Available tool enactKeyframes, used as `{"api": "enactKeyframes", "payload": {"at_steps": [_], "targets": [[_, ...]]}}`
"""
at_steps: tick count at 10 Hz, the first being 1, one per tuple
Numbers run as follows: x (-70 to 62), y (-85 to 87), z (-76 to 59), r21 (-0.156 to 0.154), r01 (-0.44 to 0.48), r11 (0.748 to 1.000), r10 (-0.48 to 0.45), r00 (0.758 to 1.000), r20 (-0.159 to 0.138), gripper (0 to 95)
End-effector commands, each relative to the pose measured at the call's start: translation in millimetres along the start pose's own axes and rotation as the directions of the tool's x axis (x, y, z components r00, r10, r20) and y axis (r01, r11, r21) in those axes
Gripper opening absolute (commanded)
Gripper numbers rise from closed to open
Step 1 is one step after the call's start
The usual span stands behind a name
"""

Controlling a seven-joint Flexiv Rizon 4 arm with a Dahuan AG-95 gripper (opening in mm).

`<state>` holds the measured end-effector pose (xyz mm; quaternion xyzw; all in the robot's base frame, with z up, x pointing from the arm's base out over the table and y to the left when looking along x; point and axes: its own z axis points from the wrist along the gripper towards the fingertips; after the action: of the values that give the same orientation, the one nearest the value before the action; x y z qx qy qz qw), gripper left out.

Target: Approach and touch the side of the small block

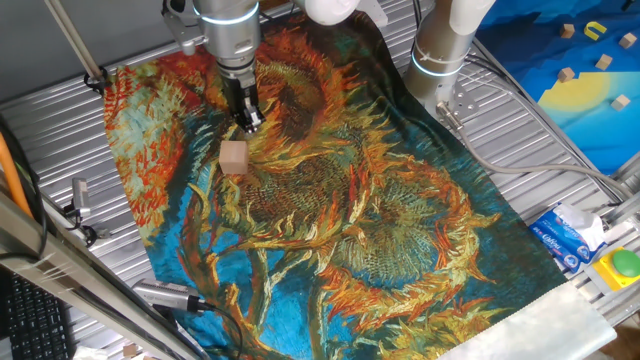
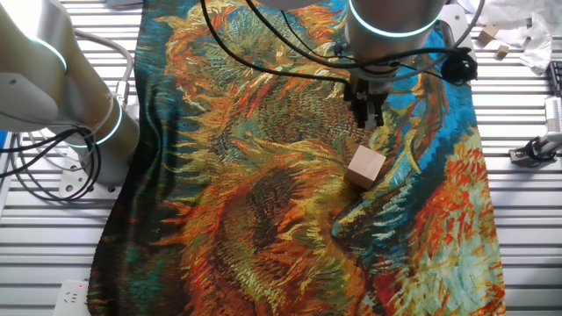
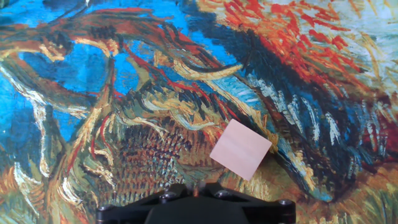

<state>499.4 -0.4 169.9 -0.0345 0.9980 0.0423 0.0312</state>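
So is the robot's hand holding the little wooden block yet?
No. The hand holds nothing. It hangs above the sunflower cloth, apart from the small block, which sits free on the cloth.

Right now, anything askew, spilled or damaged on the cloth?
Nothing stands out. The small block sits flat and intact on the sunflower cloth, just rotated diagonal to the hand view's frame. The claw hangs apart from it, not touching. No spill or damage visible.
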Motion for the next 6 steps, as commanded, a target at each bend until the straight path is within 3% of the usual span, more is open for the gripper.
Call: {"api": "enactKeyframes", "payload": {"at_steps": [1,6], "targets": [[-0.6,0.4,-0.1,0.003,-0.125,0.992,0.125,0.992,0.001,0.0],[-0.6,0.3,-0.2,0.002,-0.143,0.99,0.143,0.99,-0.002,0.0]]}}
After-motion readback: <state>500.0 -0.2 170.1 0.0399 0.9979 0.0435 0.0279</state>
